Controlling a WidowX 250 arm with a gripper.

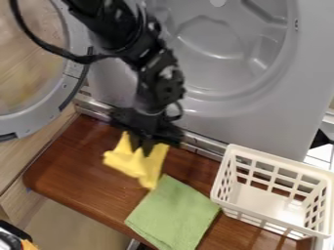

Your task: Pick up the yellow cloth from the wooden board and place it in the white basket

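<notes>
My gripper (142, 146) hangs over the middle of the brown wooden board, in front of the washing machine, shut on a yellow cloth (138, 162). The cloth droops in folds below the fingertips, and its lowest corner comes close to the top corner of a green cloth (173, 215). Whether the two cloths touch I cannot tell. The green cloth lies flat on the board, near the front edge. To its right stands a white plastic basket (266, 222) with slotted walls.
Behind the board (78, 171) rises the grey washing machine (261, 117) with its round drum opening. Its round door (75, 73) stands open at the left. A dark object with an orange part (27, 244) sits at the bottom left corner.
</notes>
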